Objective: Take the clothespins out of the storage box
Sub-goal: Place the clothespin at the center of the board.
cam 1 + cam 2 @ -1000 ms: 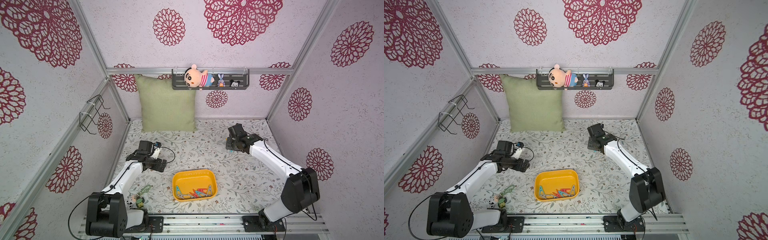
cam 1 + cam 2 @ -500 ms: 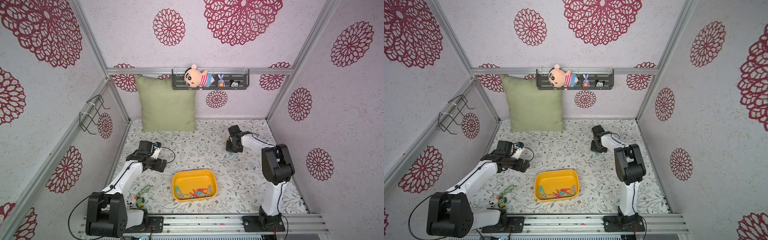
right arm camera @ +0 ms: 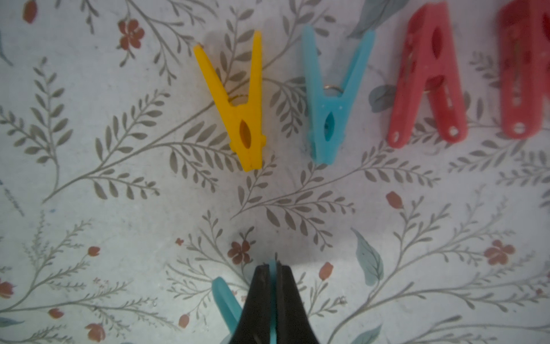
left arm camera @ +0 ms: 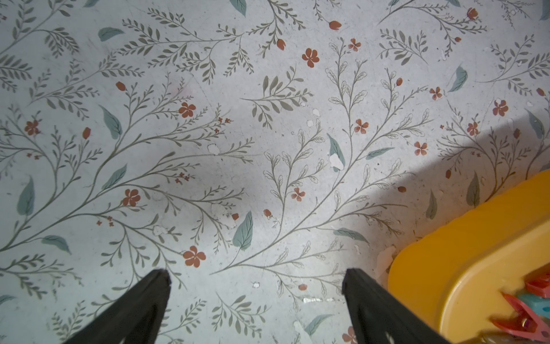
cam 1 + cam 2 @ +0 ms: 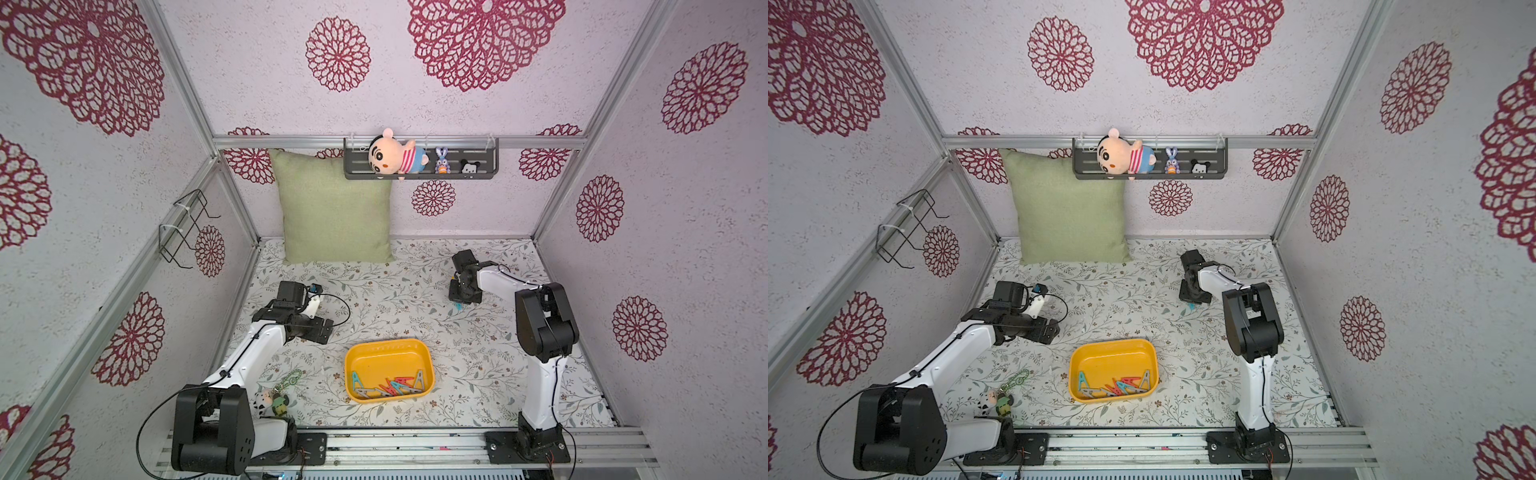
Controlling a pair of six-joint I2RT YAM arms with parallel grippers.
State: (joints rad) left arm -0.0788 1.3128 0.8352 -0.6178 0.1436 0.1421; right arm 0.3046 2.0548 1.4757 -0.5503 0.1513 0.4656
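Two black fingers (image 3: pixel 262 300) of your right gripper (image 3: pixel 273 268) are pinching a teal clothespin (image 3: pixel 223 293) over the floral mat (image 3: pixel 119 208), far and right of the storage box (image 5: pixel 386 355). Close by on the mat, four pegs are lying apart in a row: a yellow peg (image 3: pixel 242 119), a teal-blue peg (image 3: pixel 329 125), a red peg (image 3: pixel 428 89) and a second red peg (image 3: pixel 523 74), cut off by the frame. Your left gripper (image 4: pixel 256 277) is hanging spread wide and empty, just far-left of the box. More clothespins (image 5: pixel 390 385) are lying heaped along the box's near side.
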